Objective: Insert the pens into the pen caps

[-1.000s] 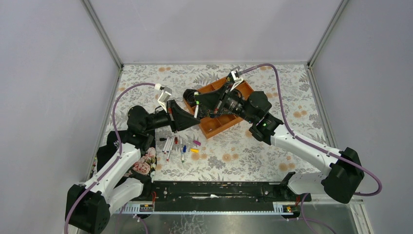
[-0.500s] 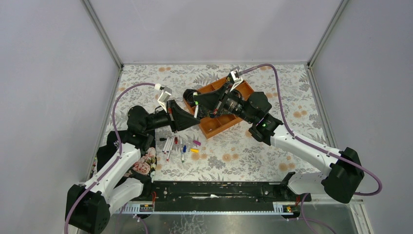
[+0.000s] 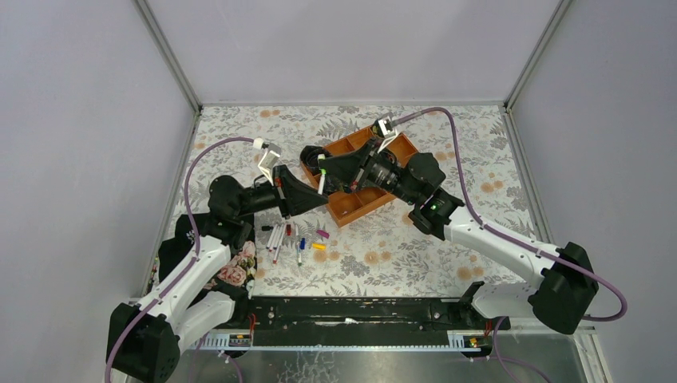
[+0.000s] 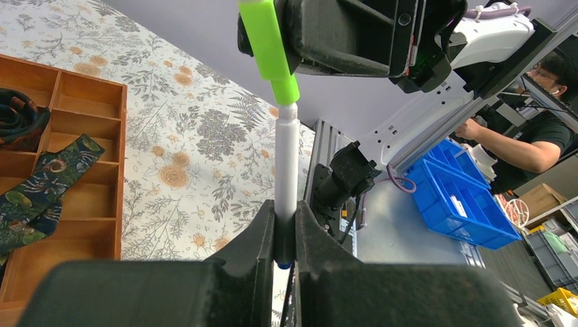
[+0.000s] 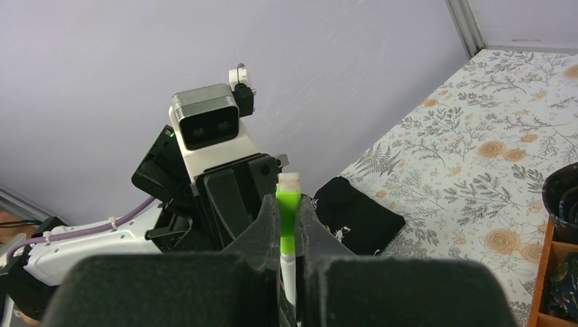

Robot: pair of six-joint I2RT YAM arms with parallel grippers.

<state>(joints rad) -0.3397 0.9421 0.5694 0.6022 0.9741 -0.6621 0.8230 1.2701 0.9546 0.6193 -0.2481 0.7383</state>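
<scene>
Now: white pen (image 4: pixel 287 157) meets green cap (image 4: pixel 269 41) above the table

Nearest the arm bases, a row of loose pens (image 3: pixel 277 238) lies side by side on the flower-patterned table (image 3: pixel 399 247). A yellow cap (image 3: pixel 319 246) and a magenta cap (image 3: pixel 322 234) lie just to their right. A piece of dark floral fabric (image 3: pixel 235 271) lies to their left, beside the left arm.

Beyond these, both arms meet off the table surface. The left gripper (image 4: pixel 285 218) is closed tight on the lower part of the white pen's barrel. A bit of blue shows at the pen's bottom end, below the fingers. The right gripper (image 5: pixel 287 204) is clamped on the green cap, which sticks out past its fingers. Pen and cap stand in one line, with the pen's free end touching the cap's narrow end. How far the pen sits inside cannot be told.

Farther back, under and behind the right gripper, a wooden tray (image 3: pixel 355 206) lies slanted on the table. Dark rolled fabric (image 4: pixel 20 116) sits in some of its compartments.
</scene>
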